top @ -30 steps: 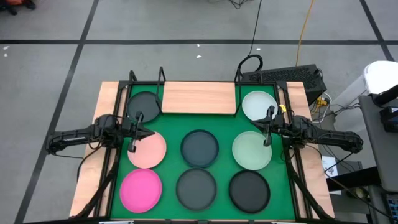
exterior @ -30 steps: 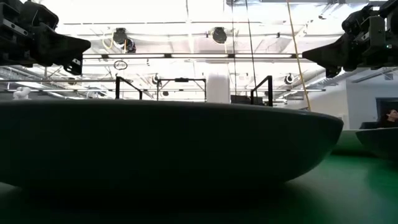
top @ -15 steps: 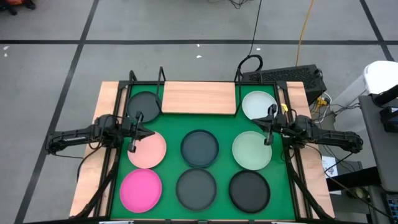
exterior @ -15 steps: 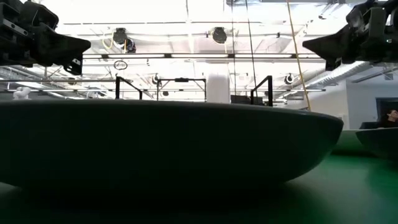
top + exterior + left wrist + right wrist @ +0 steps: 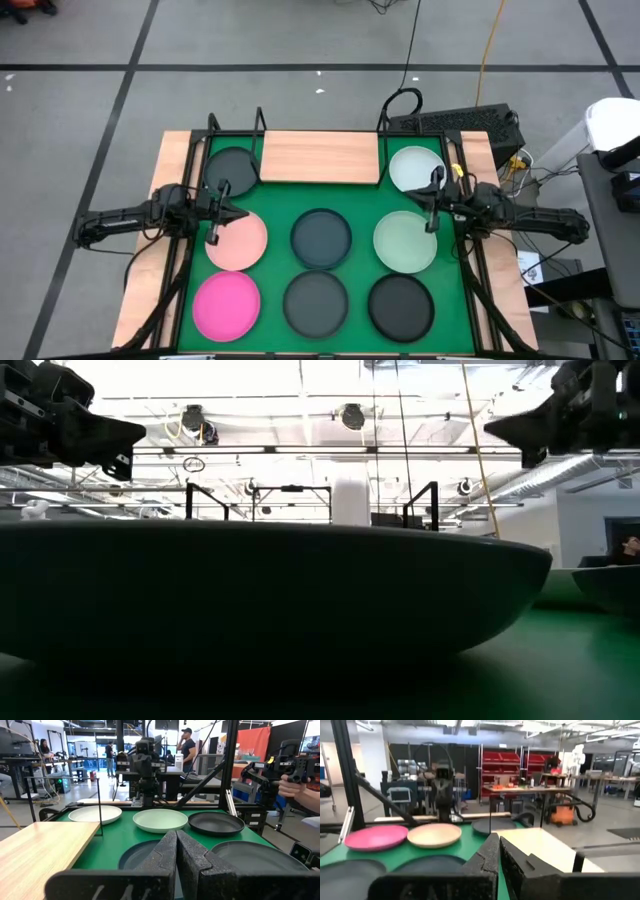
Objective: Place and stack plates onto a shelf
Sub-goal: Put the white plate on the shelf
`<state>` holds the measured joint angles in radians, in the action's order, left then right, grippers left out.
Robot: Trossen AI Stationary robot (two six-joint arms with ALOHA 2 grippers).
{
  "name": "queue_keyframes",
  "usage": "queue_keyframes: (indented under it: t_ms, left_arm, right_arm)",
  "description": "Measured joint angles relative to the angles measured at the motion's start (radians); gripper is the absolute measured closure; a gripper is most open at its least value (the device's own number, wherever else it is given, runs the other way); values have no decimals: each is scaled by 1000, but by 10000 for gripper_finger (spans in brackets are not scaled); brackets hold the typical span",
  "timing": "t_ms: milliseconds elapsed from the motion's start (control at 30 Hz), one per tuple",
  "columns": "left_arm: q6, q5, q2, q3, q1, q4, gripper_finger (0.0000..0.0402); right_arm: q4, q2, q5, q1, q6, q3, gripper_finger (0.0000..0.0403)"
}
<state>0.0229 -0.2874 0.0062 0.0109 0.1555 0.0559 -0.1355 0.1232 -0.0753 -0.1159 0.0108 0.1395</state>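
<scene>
Eight plates lie flat on the green mat (image 5: 360, 200). Dark ones sit at the far left (image 5: 231, 168), centre (image 5: 321, 238), near centre (image 5: 316, 302) and near right (image 5: 401, 305). The others are white (image 5: 416, 168), pale green (image 5: 405, 241), pale pink (image 5: 237, 240) and hot pink (image 5: 227, 305). The light-wood shelf (image 5: 320, 157) stands at the far edge on its black wire frame. My left gripper (image 5: 243, 213) is shut and empty above the pale pink plate's far rim. My right gripper (image 5: 412, 204) is shut and empty above the gap between the white and pale green plates.
Black frame rails (image 5: 185, 260) run along both sides of the mat. A black case (image 5: 460, 125) and cables lie beyond the far right corner. A dark plate's rim (image 5: 270, 590) fills the low view. People stand in the room behind (image 5: 187, 745).
My right gripper has risen a little, staying shut. The plates and my left gripper have kept still.
</scene>
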Motion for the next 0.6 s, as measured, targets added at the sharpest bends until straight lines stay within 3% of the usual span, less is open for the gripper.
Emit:
queue_keyframes:
  t_ms: [400, 600]
  left_arm:
    - [0, 0, 0, 0, 0, 0, 394]
    - [0, 0, 0, 0, -1, 0, 394]
  right_arm:
    - [176, 396, -1, 0, 67, 227, 403]
    - [319, 514, -2, 0, 111, 334, 403]
